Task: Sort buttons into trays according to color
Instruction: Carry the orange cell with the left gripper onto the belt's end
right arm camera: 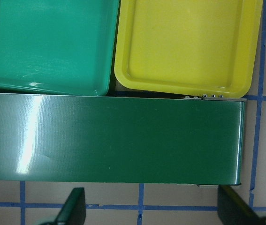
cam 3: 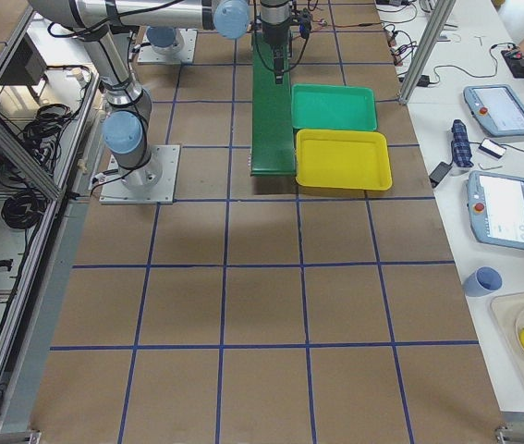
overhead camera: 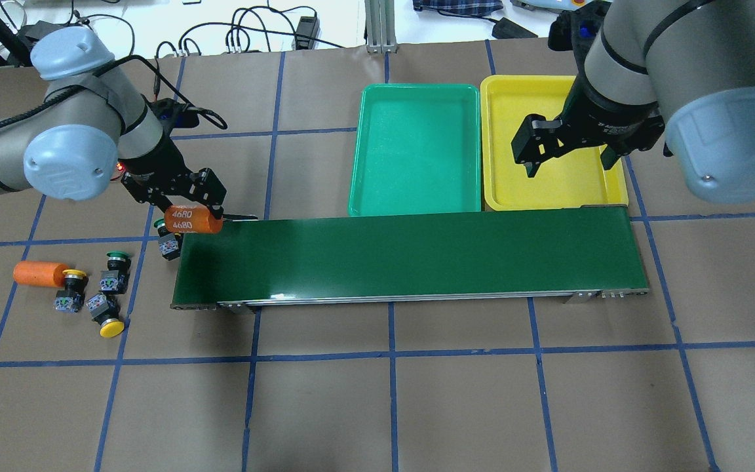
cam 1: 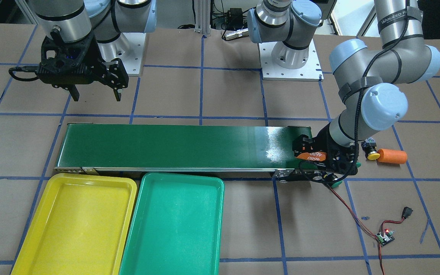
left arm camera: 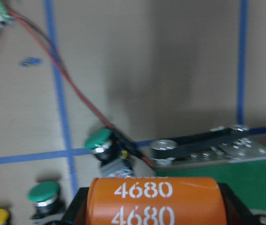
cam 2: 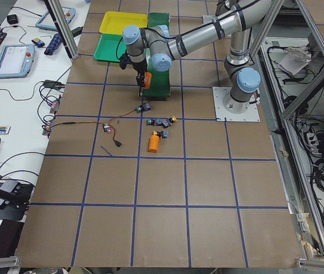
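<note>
Overhead exterior — four buttons (overhead camera: 112,282), two trays (overhead camera: 417,151), two orange cylinders (overhead camera: 40,273).

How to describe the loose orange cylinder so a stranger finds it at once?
Go to the end of the conveyor belt by the left gripper. Beyond the buttons, the orange cylinder lies flat on the table; its twin, marked 4680, sits in the jaws.

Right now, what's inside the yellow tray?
Nothing: in the front view the yellow tray is bare across its whole floor. Overhead, the right gripper hangs open above it and covers part of it.
</note>
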